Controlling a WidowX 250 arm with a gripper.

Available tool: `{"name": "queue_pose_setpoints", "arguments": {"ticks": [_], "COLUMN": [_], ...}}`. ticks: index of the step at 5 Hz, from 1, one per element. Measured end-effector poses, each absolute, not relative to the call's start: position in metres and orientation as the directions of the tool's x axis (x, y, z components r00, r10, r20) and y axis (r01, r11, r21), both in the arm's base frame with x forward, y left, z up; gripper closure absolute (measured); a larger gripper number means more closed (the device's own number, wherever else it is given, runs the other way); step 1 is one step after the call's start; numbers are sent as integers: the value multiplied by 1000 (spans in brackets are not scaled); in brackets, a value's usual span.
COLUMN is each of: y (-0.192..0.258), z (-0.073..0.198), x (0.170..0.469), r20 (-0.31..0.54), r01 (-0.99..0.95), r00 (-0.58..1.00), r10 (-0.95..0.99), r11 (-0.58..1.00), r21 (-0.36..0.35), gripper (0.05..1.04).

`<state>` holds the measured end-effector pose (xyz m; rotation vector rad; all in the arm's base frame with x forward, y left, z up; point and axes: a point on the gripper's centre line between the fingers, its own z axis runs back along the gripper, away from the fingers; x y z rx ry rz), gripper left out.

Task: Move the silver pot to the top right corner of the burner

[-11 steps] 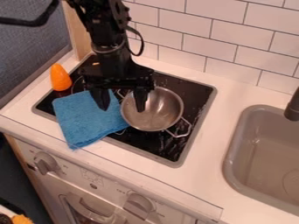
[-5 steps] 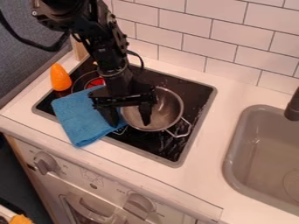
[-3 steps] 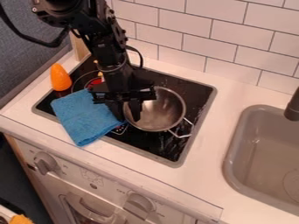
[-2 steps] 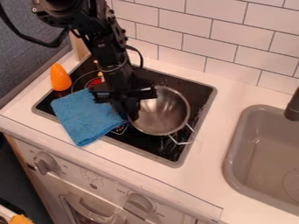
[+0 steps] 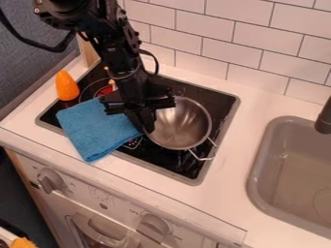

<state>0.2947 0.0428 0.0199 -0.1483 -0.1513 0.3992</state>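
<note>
Pot at right half of hob, jaws drawn together on its left rim

Viewing remotely through the fixed camera. The arm enters from the upper left and slants down over the hob [image 5: 217,99]. I read the gripper [image 5: 147,127] as closed to a narrow gap, with the left rim of the pot [image 5: 183,127] pinched in it. The fingertips sit low at that rim.

Pot position: on the black glass, right of the hob's middle, open side up, its inside bare metal. Dark glass lies between it and the hob's top right corner, so I log it as short of the corner. Its wire handle [image 5: 203,155] points toward the lower right and reaches the hob's right edge.

Beside the fingertips, on the left, lies a blue cloth [image 5: 97,128]. It covers part of the hob and hangs over the front edge onto the counter [image 5: 233,193]. An orange object [image 5: 67,86] stands at the hob's left edge, narrow end up. A red ring mark [image 5: 105,90] shows on the glass between the arm and the orange object.

Surroundings: grey sink [image 5: 255,169] to the right, black tap [image 5: 324,118] above it, white tiles [image 5: 239,38] behind. Two knobs, left [image 5: 50,181] and right [image 5: 154,227], sit on the front panel.
</note>
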Motion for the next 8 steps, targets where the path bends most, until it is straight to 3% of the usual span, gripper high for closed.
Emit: {"name": "queue_pose_setpoints", "arguments": {"ticks": [2, 3, 5, 6, 8], "y": [40, 41, 39, 33, 23], "z": [26, 37, 74, 73, 35], "x": [290, 301, 358, 379, 390], "r20": [120, 154, 243, 241, 175], "r01": [-349, -352, -280, -285, -324], "r00": [918, 908, 898, 884, 863], "r10": [378, 389, 367, 401, 474], "r11": [914, 909, 903, 870, 785], "r21": [-205, -222, -326, -402, -528], "gripper": [1006, 1013, 1015, 1015, 1015]}}
